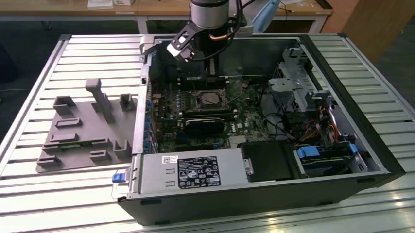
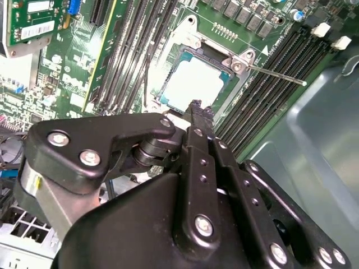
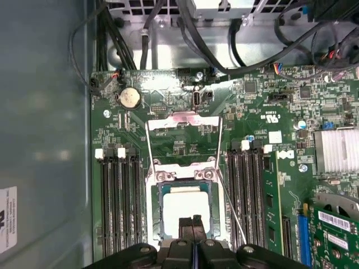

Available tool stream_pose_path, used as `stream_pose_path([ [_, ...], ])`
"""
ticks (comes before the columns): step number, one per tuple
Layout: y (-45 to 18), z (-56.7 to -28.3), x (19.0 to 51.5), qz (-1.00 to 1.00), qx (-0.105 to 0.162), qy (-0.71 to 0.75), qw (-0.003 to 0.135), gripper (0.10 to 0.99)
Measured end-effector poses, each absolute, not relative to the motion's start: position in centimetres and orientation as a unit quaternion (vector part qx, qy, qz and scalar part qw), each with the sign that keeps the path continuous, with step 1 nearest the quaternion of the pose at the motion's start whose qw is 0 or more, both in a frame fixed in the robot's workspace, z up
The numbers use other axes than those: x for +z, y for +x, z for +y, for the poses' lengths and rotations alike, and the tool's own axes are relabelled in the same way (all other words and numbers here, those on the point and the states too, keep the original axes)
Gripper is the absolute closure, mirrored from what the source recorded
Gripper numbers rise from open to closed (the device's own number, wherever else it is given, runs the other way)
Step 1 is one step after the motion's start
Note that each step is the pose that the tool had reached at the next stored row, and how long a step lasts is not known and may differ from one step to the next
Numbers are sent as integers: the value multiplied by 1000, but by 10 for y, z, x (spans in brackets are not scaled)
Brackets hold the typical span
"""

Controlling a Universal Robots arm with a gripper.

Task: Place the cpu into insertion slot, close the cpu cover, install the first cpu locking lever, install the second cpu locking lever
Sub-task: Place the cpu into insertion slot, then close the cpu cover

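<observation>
Step 1 of 4 looks done: the cpu (image 3: 185, 208) lies flat in the insertion slot (image 3: 159, 196), directly beneath the tips of the gripper (image 3: 192, 221). Jaws pressed together, nothing held. The cpu cover (image 3: 182, 119) stands open beyond the chip, on the far side from the jaws, so 3 steps are left. Count: 1 cpu, 1 slot, 1 cover, 2 locking levers (image 3: 233, 207) clearly seen, unlatched beside the jaws.

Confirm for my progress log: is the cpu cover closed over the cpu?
No: the first wrist view shows the cpu cover swung open, the cpu uncovered.
</observation>
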State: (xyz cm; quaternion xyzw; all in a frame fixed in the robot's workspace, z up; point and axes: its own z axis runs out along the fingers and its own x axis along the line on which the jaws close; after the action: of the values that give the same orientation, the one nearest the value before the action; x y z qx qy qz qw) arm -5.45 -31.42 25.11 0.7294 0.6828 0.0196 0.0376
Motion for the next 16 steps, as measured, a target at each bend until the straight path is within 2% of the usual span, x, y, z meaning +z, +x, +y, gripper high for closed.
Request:
stream_pose_path([
  [16,-55,-314,253,683,20,729,38,984],
])
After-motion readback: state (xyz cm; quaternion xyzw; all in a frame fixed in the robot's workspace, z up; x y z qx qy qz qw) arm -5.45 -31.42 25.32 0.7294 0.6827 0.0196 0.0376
